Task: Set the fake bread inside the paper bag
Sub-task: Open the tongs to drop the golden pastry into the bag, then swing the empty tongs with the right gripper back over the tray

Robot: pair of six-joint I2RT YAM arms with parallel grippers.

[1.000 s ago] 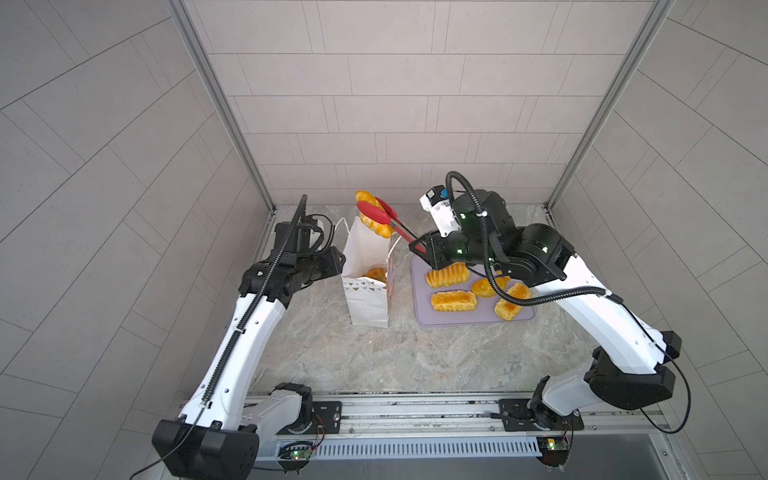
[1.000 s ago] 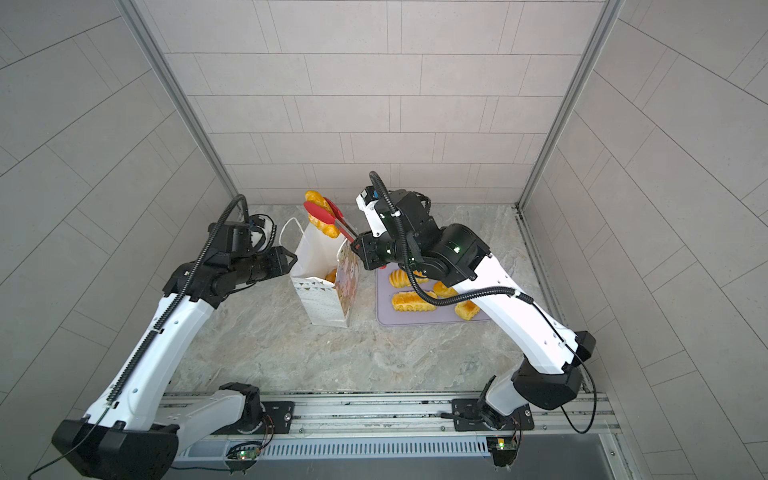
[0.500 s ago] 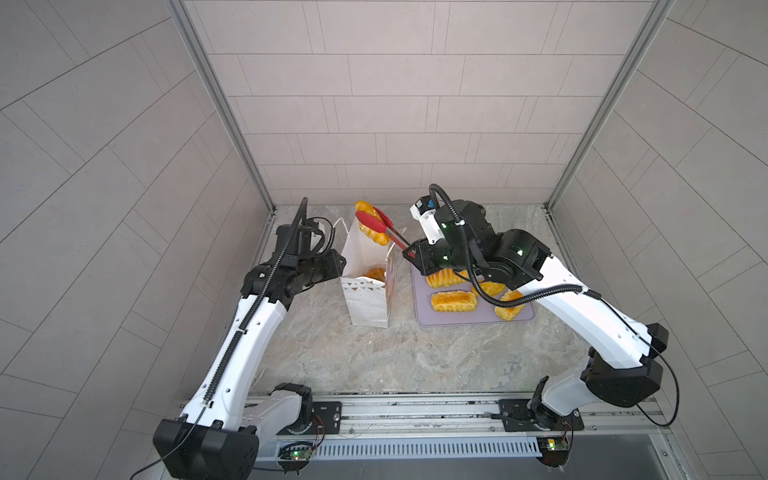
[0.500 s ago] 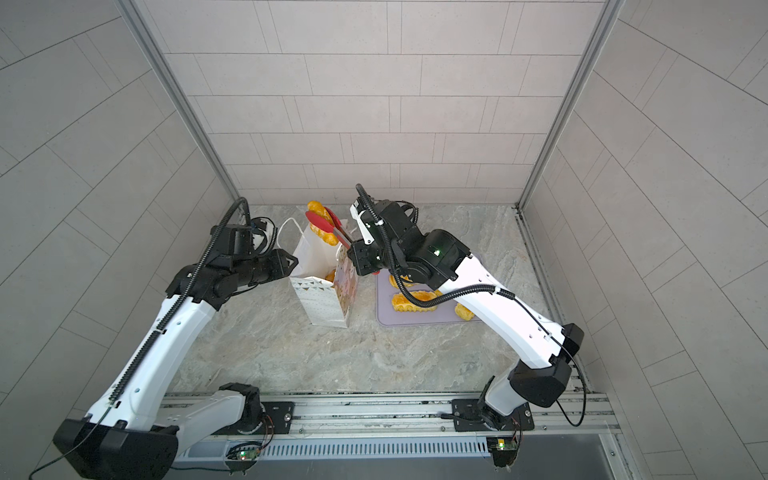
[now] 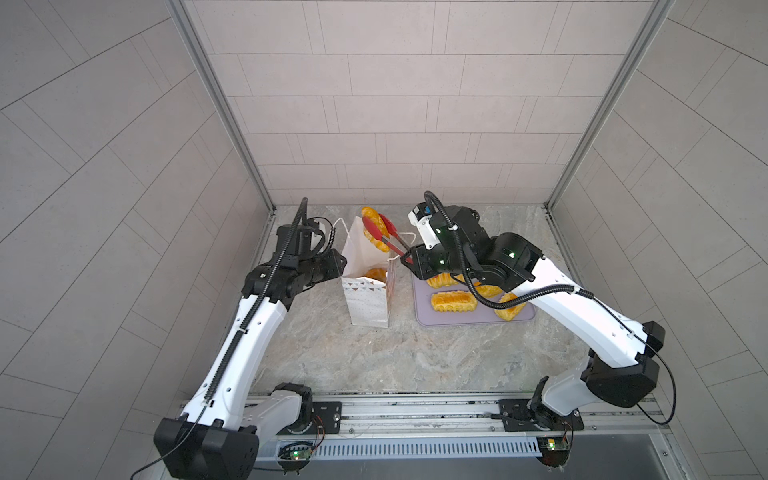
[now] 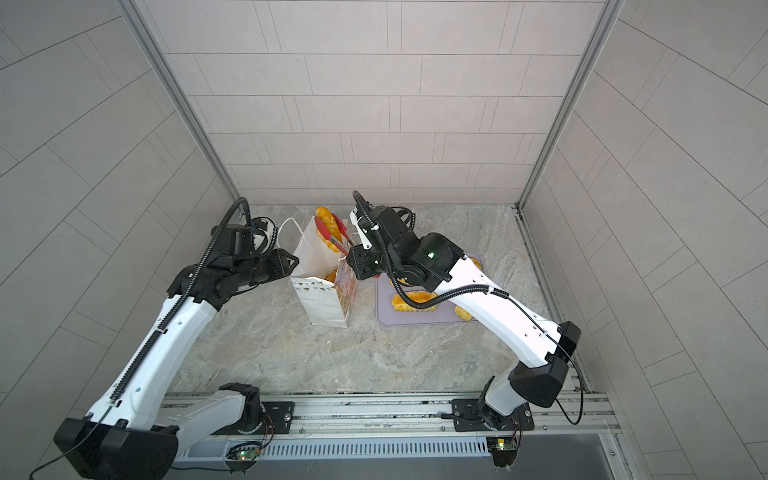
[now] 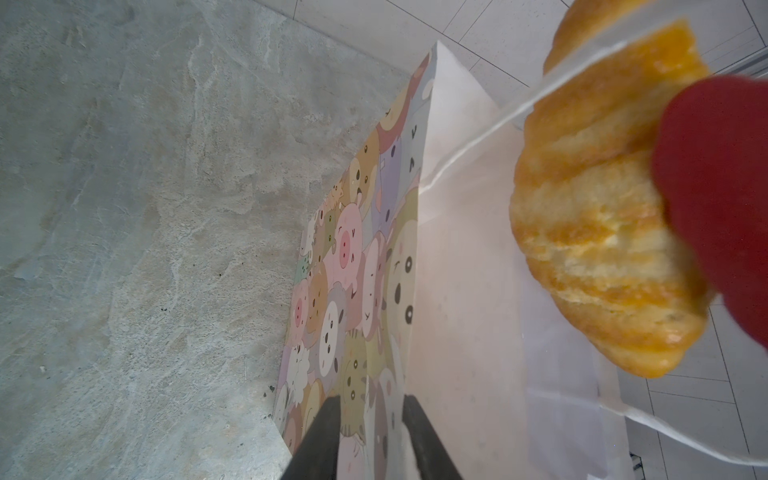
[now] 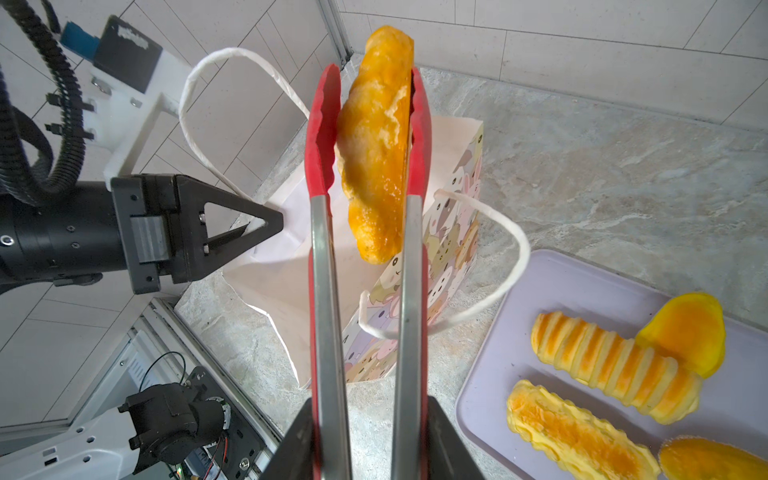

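A long golden fake bread [image 8: 376, 137] hangs between the red tips of metal tongs [image 8: 328, 291], right over the mouth of the paper bag [image 8: 453, 232]. My right gripper [image 8: 368, 419] is shut on the tongs' arms. In both top views this bread [image 5: 371, 230] [image 6: 325, 230] sits just above the white bag [image 5: 365, 299] [image 6: 322, 299], and another bread [image 5: 376, 273] lies inside. My left gripper [image 7: 372, 411] [image 5: 341, 262] is open, its jaws narrowly astride the bag's wall [image 7: 357, 249] at the rim. More breads [image 5: 453, 301] [image 8: 611, 370] lie on the tray.
The lilac tray [image 5: 469, 320] [image 8: 582, 291] lies flat right of the bag, under my right forearm. The bag's white cord handles [image 8: 515, 249] loop up beside the tongs. Tiled walls close in at the back and sides, and the metal rail [image 5: 415, 411] runs along the front.
My right arm has swung left and lowered the tongs, bringing the bread from above the bag down to its mouth. The left gripper has stayed at the bag's rim.
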